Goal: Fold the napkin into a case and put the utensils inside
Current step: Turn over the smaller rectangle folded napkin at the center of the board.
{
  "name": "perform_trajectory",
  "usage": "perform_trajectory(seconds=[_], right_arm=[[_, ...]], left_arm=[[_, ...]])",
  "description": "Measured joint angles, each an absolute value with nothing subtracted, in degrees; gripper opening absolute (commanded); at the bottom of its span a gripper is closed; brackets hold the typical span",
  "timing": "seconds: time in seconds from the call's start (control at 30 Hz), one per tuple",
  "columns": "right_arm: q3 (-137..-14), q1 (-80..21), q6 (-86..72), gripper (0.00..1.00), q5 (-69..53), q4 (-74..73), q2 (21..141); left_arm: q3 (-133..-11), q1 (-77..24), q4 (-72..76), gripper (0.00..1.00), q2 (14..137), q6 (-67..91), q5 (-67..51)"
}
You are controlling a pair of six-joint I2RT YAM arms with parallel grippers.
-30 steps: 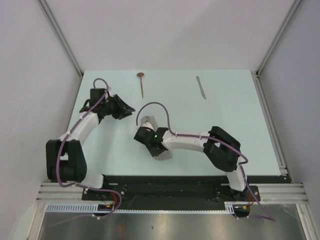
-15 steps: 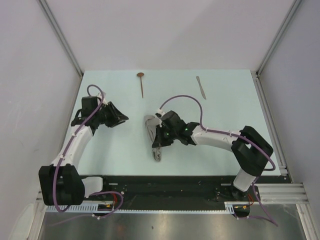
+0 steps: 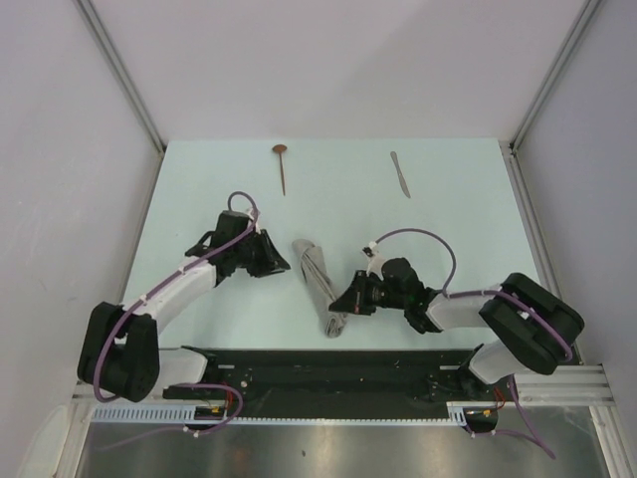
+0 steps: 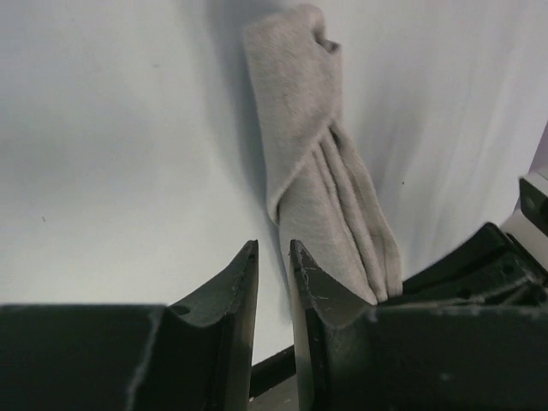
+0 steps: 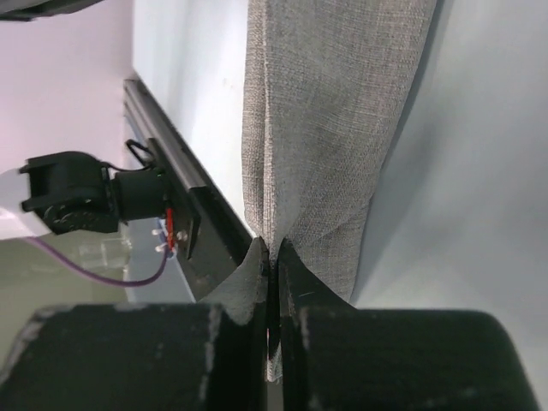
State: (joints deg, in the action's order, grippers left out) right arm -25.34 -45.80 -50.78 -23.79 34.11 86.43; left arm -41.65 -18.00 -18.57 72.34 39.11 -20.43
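The napkin (image 3: 318, 282) lies mid-table as a long narrow folded strip, its near end close to the front edge. My right gripper (image 3: 343, 306) is shut on the cloth's near edge; in the right wrist view the grey weave (image 5: 334, 128) runs up from the right gripper (image 5: 272, 253). My left gripper (image 3: 283, 267) sits just left of the strip's far half. In the left wrist view the left gripper (image 4: 272, 257) has a narrow gap with nothing in it, beside the napkin (image 4: 318, 171). The spoon (image 3: 282, 165) and the knife (image 3: 400, 174) lie apart at the table's far edge.
A black mounting rail (image 3: 299, 357) runs along the table's near edge, close to the napkin's near end. Grey walls and metal posts (image 3: 119, 75) close in the table on the left, right and back. The right arm's body (image 4: 505, 257) shows in the left wrist view.
The right gripper has turned and moved slightly right with the cloth, rising a little. The left gripper has moved right to the napkin, and its jaws have narrowed.
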Motion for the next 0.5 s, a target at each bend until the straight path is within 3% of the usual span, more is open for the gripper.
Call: perform_trajectory(seconds=[0.23,0.5], right_arm=[[-16.47,-42.0,-54.02,0.0,-24.91,42.98,80.99],[-10.28,-34.83,-55.44,0.0,-28.88,50.68,82.52]], left_arm=[[-42.06,-19.22,-14.31,0.22,79.55,43.77,-16.56],[-54.13,-24.99,-13.65,0.13,94.11,46.09,-14.94]])
